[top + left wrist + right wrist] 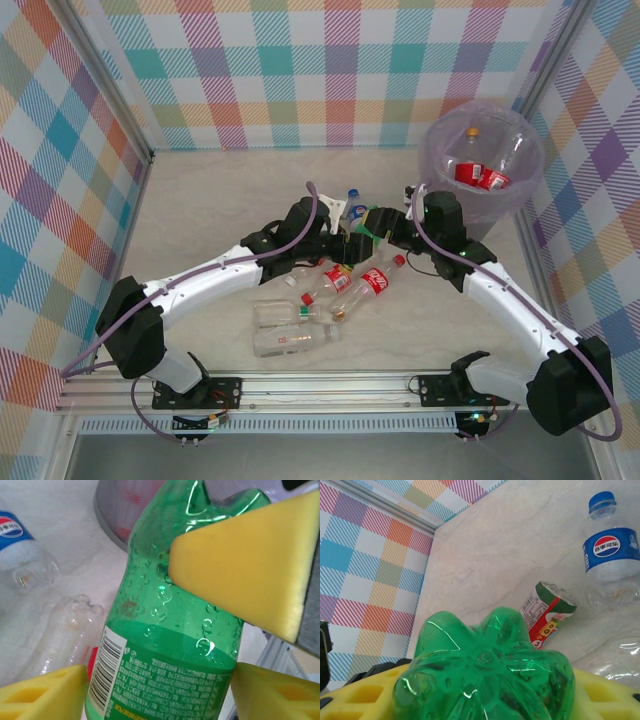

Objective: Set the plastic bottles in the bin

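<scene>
L end effector (160,700) & R end effector (485,702) both clamp green bottle (160,610).

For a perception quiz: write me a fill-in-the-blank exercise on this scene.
The bottle gripped by the left gripper and the right gripper is ___. The bin stands on the robot's ___ side. The Pepsi bottle wears a ___ cap.
Missing words: green; right; blue.
</scene>
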Action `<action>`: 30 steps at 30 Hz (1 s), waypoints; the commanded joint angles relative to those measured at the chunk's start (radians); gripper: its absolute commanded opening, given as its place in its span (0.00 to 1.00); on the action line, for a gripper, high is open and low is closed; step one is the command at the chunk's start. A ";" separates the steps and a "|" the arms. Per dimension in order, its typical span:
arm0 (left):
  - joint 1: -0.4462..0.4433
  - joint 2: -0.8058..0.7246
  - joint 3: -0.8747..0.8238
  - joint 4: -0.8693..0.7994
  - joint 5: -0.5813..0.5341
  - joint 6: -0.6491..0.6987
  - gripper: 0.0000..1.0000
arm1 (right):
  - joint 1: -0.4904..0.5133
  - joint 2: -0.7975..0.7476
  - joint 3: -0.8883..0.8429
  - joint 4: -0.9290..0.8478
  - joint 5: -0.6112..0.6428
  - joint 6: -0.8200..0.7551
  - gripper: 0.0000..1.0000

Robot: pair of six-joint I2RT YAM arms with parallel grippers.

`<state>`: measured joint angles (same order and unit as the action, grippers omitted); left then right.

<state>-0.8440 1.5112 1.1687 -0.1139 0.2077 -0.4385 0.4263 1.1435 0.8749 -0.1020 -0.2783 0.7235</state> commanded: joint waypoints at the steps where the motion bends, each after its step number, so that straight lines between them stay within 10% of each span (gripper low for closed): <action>1: -0.004 -0.060 -0.027 -0.052 -0.024 0.020 0.86 | 0.007 -0.004 0.115 -0.027 0.048 -0.076 0.47; 4: -0.005 -0.126 -0.047 -0.141 -0.103 0.054 1.00 | 0.006 0.017 0.185 -0.112 0.110 -0.140 0.46; 15: -0.004 -0.230 -0.165 -0.335 -0.268 0.044 1.00 | -0.020 0.055 0.631 -0.437 0.387 -0.479 0.45; 24: 0.004 -0.369 -0.229 -0.534 -0.352 -0.025 0.99 | -0.361 0.108 0.912 -0.499 0.388 -0.577 0.43; 30: 0.016 -0.402 -0.258 -0.531 -0.381 -0.059 0.96 | -0.405 0.168 0.869 -0.399 0.573 -0.675 0.43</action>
<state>-0.8394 1.1206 0.9352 -0.6117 -0.1410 -0.4660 0.0334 1.2762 1.7779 -0.5423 0.2085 0.1230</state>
